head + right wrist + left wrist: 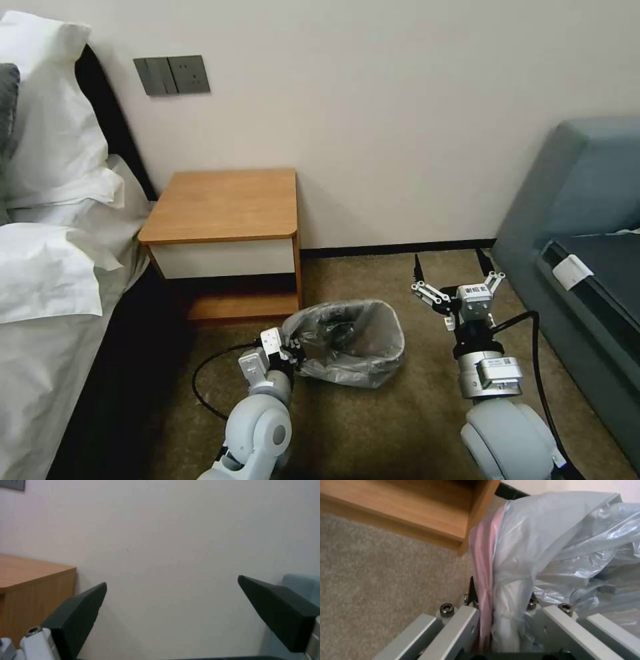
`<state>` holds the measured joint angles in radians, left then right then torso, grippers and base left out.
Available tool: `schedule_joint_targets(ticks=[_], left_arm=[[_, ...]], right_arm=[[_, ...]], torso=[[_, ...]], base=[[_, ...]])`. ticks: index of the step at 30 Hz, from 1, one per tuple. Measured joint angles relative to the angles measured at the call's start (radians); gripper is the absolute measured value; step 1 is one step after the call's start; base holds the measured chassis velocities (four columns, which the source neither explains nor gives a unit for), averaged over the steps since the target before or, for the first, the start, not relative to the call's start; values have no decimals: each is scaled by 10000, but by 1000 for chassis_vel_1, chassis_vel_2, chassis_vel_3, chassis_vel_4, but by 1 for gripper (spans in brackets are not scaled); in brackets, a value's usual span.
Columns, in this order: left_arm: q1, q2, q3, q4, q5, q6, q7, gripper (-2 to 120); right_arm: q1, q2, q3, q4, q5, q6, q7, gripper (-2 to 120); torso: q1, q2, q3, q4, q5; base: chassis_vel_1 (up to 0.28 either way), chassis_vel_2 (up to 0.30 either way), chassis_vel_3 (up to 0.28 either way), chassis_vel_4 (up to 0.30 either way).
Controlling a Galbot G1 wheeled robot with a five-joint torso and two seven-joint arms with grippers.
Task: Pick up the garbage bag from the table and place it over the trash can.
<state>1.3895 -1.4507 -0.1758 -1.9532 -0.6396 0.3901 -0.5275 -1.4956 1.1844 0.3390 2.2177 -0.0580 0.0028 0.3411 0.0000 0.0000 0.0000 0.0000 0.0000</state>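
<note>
Wall, carpet, bed with white pillows (47, 167) to the robot's left, grey-blue sofa (573, 200) to its right. Between them the nightstand (227, 203), orange-brown top bare, white drawer front, lower shelf.

Trash can (347, 343) on the carpet just in front of the nightstand's near right corner. The garbage bag (373, 327) is already draped over it; the film covers rim and sides so fully that the cream plastic barely shows. Judged: task late, in the fitting stage.

Left gripper (291, 352) at the can's left rim, pinched tight on a gathered fold of the bag. In the left wrist view the film (520, 555) runs straight down between the jaws, with the pink edge band (483, 562) on the nightstand side. Right gripper (453, 273) hangs well to the right of the can, spread wide, holding nothing.

Doing the step well, as I judge it: draw the held edge down and outward over the rim gently, since thin film tears or slips under a sharp tug and a light can may shift. The bunched fold wants spreading, not more gathering. Let go only once the edge sits below the rolled rim.

Bag itself: thin, crinkled, translucent grey, glossy creases, mouth sagging open, loose folds pooling on the near side.
</note>
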Motion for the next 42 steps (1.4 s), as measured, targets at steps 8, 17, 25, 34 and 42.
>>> schedule_joint_targets(ticks=[8,17,25,34,42], left_arm=[[2,-46,61,347,182,-139,26,5],[44,-86,84,379,259,-189,67,5],[211,-17,82,87,381,-196,198,16],[261,-29,75,-35,430,-247,219,44],[286,-40,78,-109,473,-251,223,74]], right_arm=[[-19,76,-148,49,-16,-7,3,100],[-112,114,-186,109,-76,3,5,100],[-123,135,-248,138,-129,-3,8,100],[-153,131,-297,132,-178,-4,12,100],[-150,99,-276,131,-175,-5,14,100]], torso=[[0,0,-1,0,0],[0,0,-1,0,0],[0,0,0,-1,-1],[0,0,-1,-1,-1],[0,0,0,-1,-1]], base=[[0,0,0,0],[0,0,0,0],[0,0,0,0],[0,0,0,0],[0,0,0,0]])
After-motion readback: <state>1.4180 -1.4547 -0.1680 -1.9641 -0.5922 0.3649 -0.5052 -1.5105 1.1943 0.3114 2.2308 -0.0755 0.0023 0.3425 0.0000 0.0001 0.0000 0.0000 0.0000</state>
